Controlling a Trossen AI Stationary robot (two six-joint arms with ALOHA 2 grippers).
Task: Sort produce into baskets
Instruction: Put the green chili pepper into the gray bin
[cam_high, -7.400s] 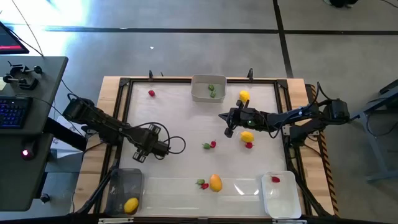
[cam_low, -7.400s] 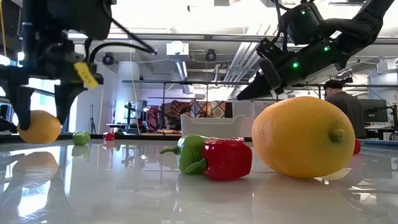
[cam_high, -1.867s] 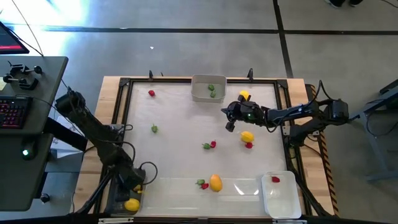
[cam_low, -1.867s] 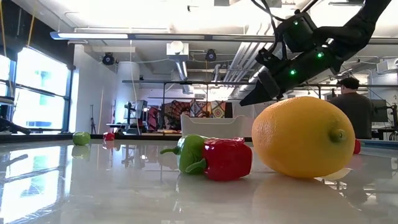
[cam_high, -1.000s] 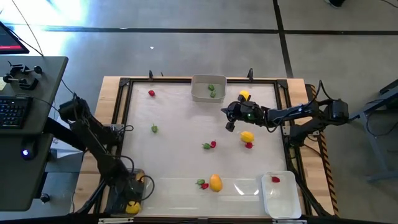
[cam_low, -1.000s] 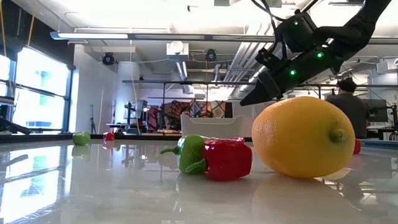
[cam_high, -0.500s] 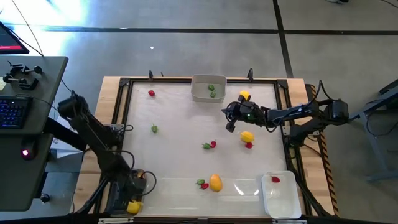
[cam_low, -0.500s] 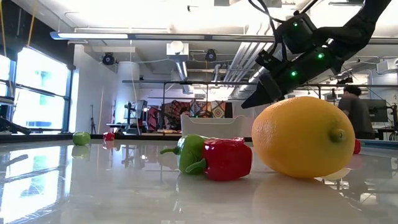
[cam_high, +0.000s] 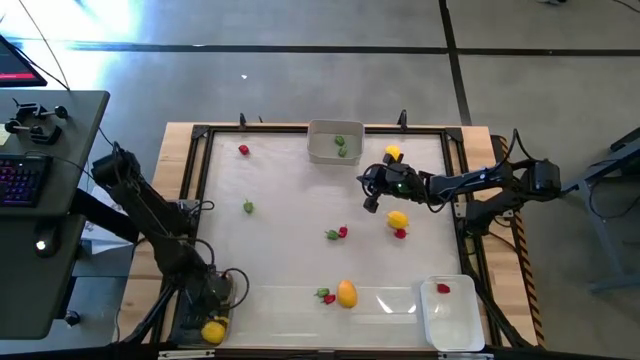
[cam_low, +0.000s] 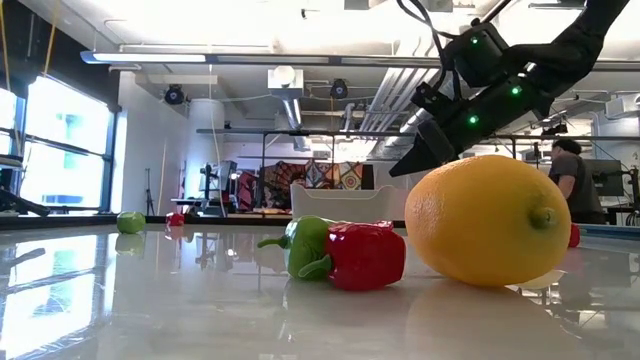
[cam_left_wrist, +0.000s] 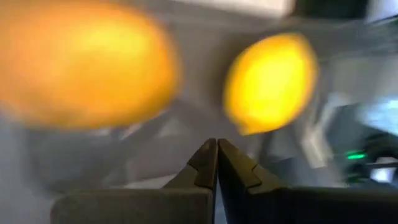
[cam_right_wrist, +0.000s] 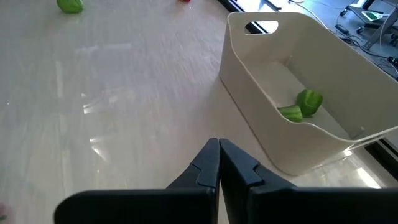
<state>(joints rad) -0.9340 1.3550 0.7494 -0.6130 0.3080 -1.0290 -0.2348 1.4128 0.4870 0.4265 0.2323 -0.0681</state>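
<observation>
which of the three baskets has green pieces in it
The pale grey basket at the far edge of the table: two green pieces lie in it. The dark-tinted one holds a lemon, the white one a red piece.

The left hand (cam_high: 213, 300) hangs low with fingers pressed together; the right hand (cam_high: 370, 204) hovers, outstretched, fingers likewise pressed together.

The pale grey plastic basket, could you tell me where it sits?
In the high view, the pale grey plastic basket sits at the table's far edge, centre, holding two green pieces.
</observation>
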